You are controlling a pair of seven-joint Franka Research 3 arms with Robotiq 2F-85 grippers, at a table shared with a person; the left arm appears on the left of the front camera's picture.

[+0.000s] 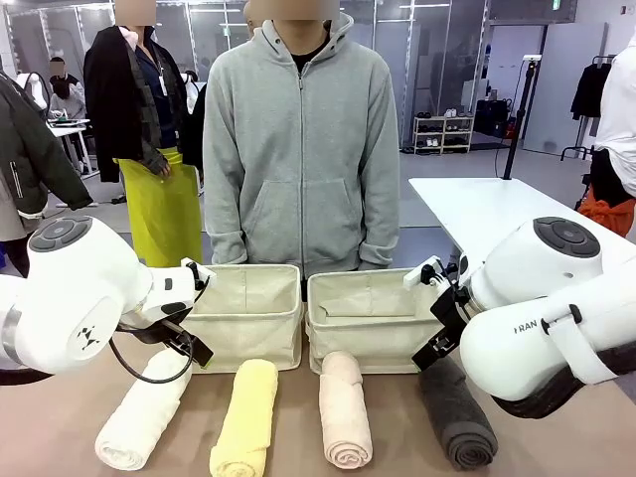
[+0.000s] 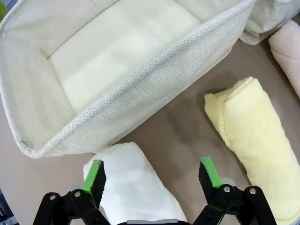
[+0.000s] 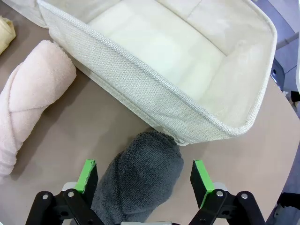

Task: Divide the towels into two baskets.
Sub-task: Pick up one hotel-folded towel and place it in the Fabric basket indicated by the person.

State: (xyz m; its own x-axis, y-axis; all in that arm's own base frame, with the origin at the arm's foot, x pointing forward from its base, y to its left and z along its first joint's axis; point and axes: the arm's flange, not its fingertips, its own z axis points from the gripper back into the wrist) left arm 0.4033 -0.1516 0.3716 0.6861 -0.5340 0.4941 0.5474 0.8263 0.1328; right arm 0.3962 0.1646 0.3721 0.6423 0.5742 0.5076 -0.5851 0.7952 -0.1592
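Note:
Four rolled towels lie in a row on the brown table: white (image 1: 139,412), pale yellow (image 1: 245,417), peach-pink (image 1: 345,407) and dark grey (image 1: 457,412). Behind them stand two cream baskets, the left one (image 1: 243,328) and the right one (image 1: 363,333), both empty. My left gripper (image 1: 189,343) hangs open over the far end of the white towel (image 2: 136,187), its green pads (image 2: 95,174) straddling the roll without touching. Above the far end of the grey towel (image 3: 140,168), my right gripper (image 3: 143,176) is open too. In the wrist views, a basket wall (image 2: 140,93) (image 3: 140,84) rises just beyond each roll.
A person in a grey hoodie (image 1: 298,149) stands at the far side, right behind the baskets. The yellow towel (image 2: 253,136) lies close beside my left gripper, and the pink towel (image 3: 33,93) beside my right. A white table (image 1: 487,209) stands at the back right.

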